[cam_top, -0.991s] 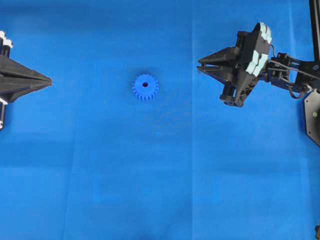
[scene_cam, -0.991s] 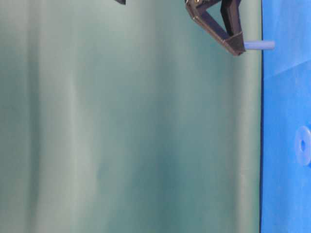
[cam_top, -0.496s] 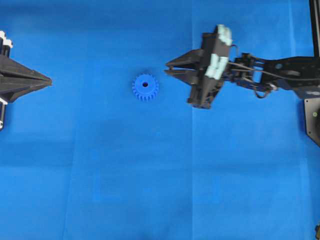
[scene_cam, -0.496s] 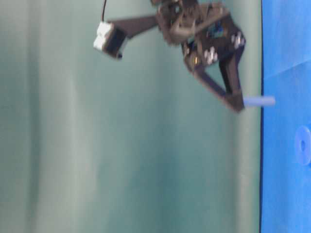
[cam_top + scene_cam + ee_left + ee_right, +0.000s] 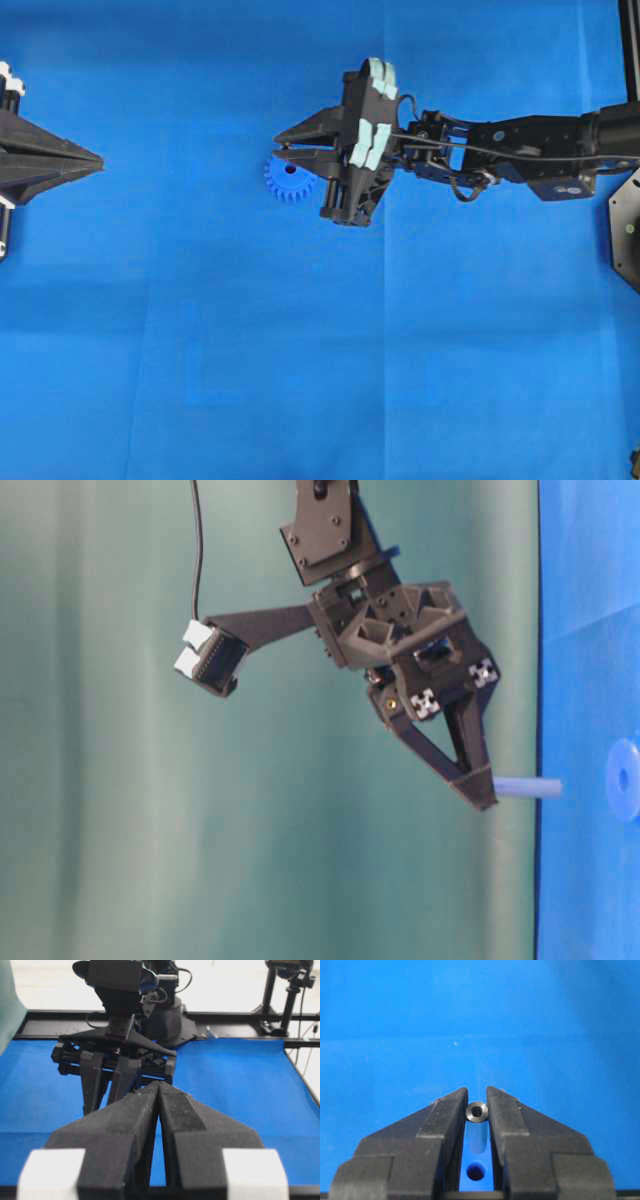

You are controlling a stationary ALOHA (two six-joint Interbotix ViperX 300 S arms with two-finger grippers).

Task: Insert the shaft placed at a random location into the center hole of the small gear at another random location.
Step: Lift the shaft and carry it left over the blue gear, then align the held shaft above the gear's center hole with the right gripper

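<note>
The small gear (image 5: 283,183) lies flat on the blue mat, partly under my right gripper (image 5: 279,144). That gripper is shut on the shaft (image 5: 527,787), which points from the fingertips toward the mat, a little above it. In the right wrist view the shaft's shiny round end (image 5: 477,1112) sits pinched between the fingers (image 5: 451,1110). The center hole (image 5: 476,1172) shows in the gap below it, slightly offset from the shaft's line. The gear (image 5: 625,779) lies just past the shaft's tip. My left gripper (image 5: 100,160) rests shut and empty at the left edge, its fingertips (image 5: 150,1092) pressed together.
The blue mat (image 5: 300,350) covers the table, with faint fold lines. The right arm (image 5: 520,150) stretches in from the right edge, beside a black base plate (image 5: 625,230). A green backdrop (image 5: 200,830) fills the table-level view. A black rail (image 5: 240,1017) runs along the far edge.
My right gripper has travelled left across the mat with the shaft, from the right side to over the gear. The left gripper and the gear have not moved.
</note>
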